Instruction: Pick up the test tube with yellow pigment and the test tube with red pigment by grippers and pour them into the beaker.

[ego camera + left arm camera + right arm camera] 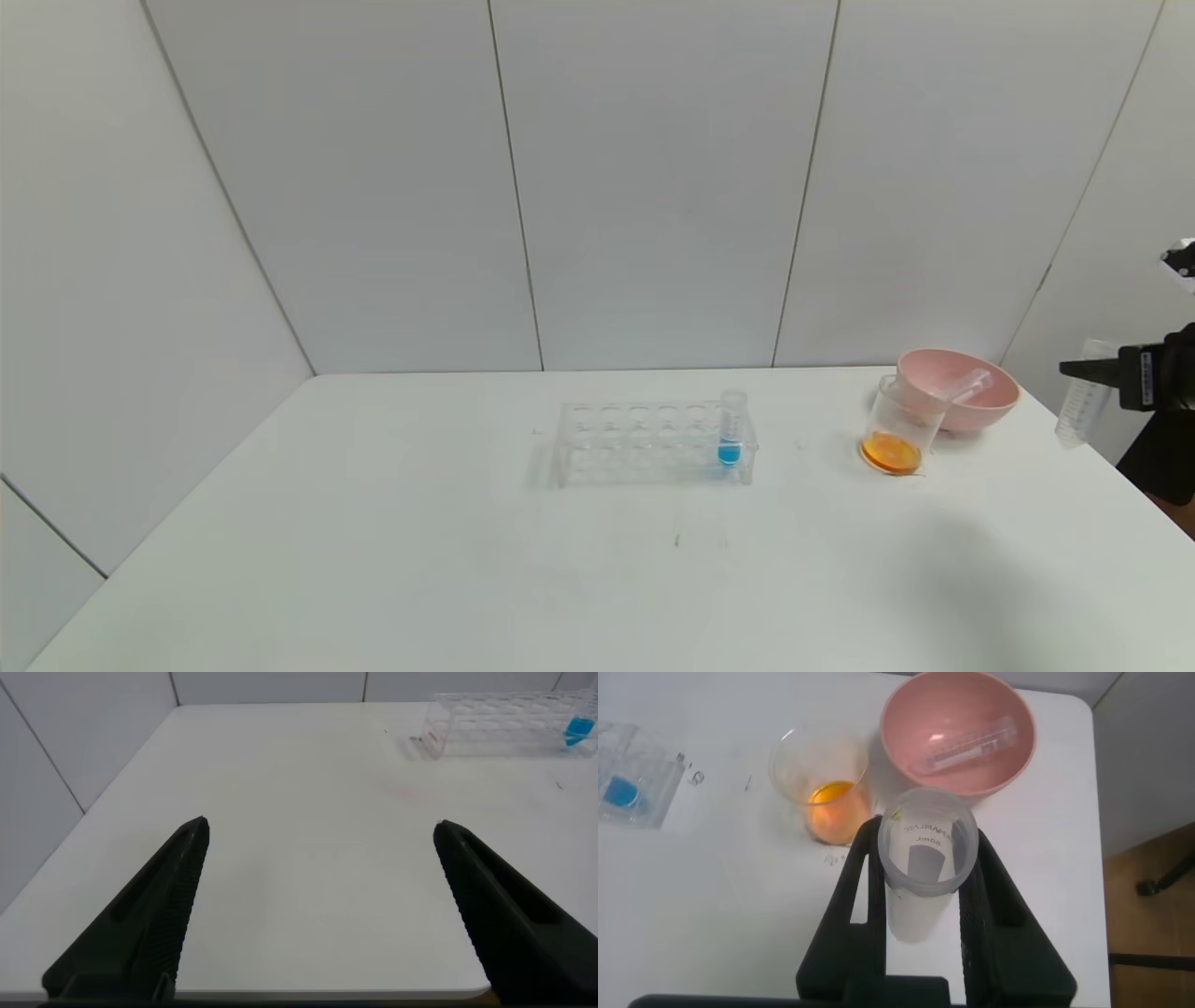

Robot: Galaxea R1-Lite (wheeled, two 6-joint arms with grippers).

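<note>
The right gripper [924,849] is seen clamped on an empty tube [910,917], with the fingers pressed to its sides just below the mouth. No coloured liquid can be made out in it. In the head view this gripper is held up at the far right, out past the table [467,560] edge and to the right of the bowl [990,406]. Whether the held tube was the yellow or the red one cannot be told.

Inside the pink bowl a second tube [971,747] is found lying on its side, also without visible pigment. The beaker [901,411] stands just beside the bowl, on its left, and a shallow layer of orange liquid [892,453] is seen at its bottom. From that colour it is judged that both pigments have been poured in and that the pouring step is done.

Well apart, near the table's middle, a clear rack [644,443] is set, with only a blue tube [730,434] standing at its right end.

The left gripper [322,835] is parked with fingers wide apart over bare table, to the left of the rack, and nothing is held in it.

What appears to be in hand is the disposal of the spent tube. For that, the right gripper would likely need to be brought over the bowl, lowered, and opened there, with care that the beaker is not knocked.
</note>
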